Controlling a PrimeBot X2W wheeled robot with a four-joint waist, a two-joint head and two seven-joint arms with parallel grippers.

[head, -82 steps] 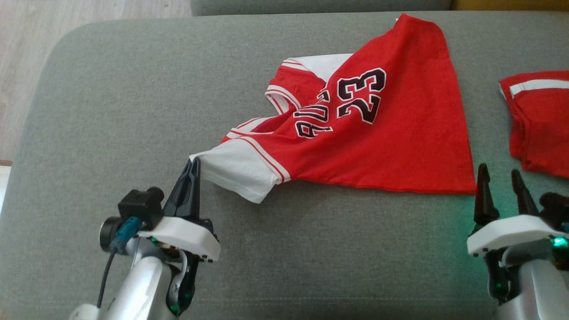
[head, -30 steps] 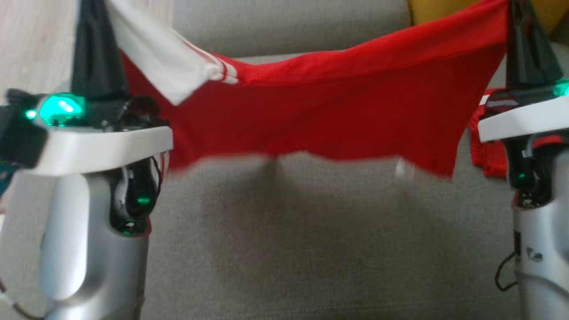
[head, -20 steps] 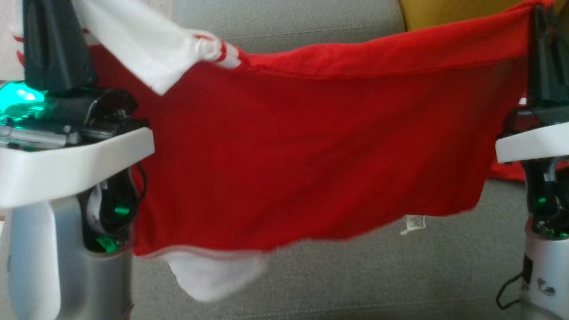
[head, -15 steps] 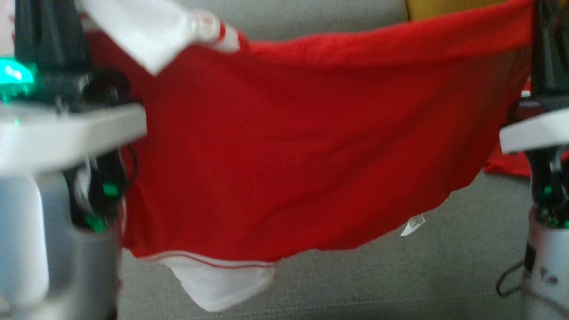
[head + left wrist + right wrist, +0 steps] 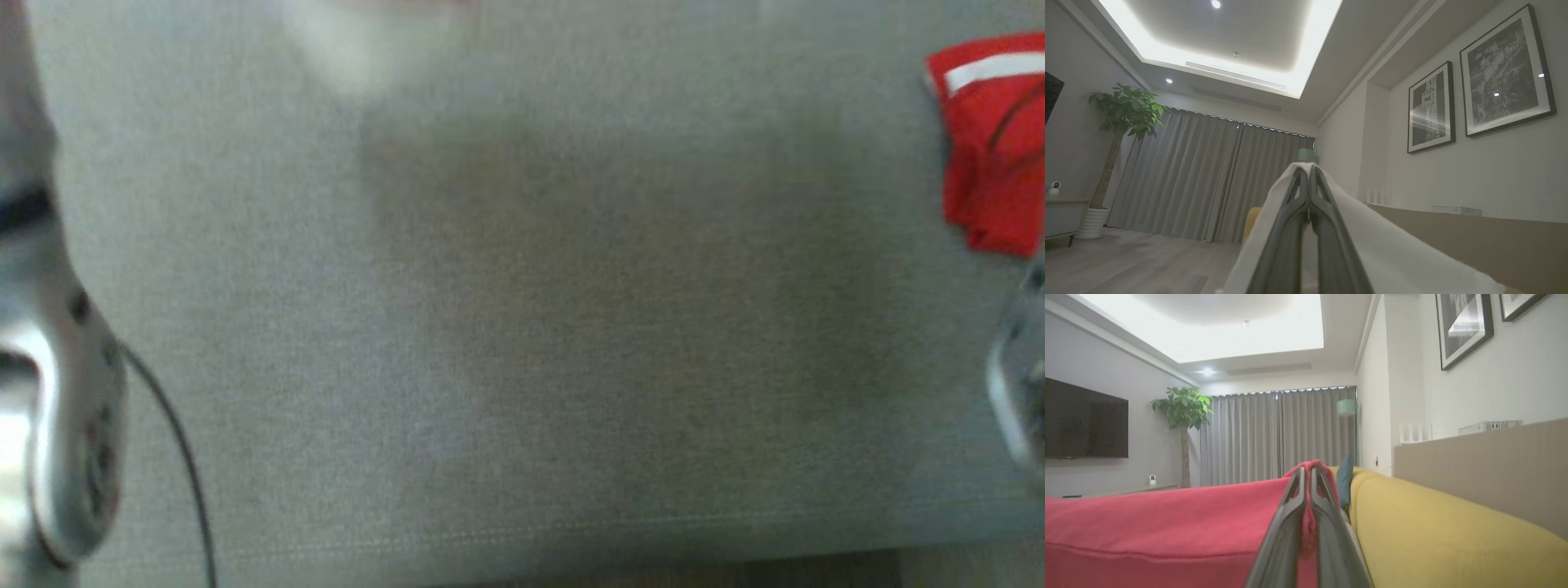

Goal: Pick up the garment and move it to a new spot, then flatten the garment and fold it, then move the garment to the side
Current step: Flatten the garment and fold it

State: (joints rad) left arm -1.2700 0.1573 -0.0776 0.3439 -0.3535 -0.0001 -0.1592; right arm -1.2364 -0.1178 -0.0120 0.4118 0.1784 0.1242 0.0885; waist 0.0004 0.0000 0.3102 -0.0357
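Both ends of shirt [image 5: 1167,514] being held up: left gripper [image 5: 1309,171] clamping white sleeve [image 5: 1392,253], right gripper [image 5: 1307,469] clamping red edge [image 5: 1314,463]. Shirt hanging clear of grey cushion [image 5: 522,327] (pickup looking done); setting down, flattening, folding, moving aside remaining.

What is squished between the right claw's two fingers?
A bunched edge of the red garment, pinched tight in the shut right claw. The right wrist view shows it.

Head view was motion-blurred, with a soft shadow [image 5: 612,310] on the cushion [image 5: 245,245]; wrist views were sharp but dim, lit by a ceiling cove [image 5: 1306,49].
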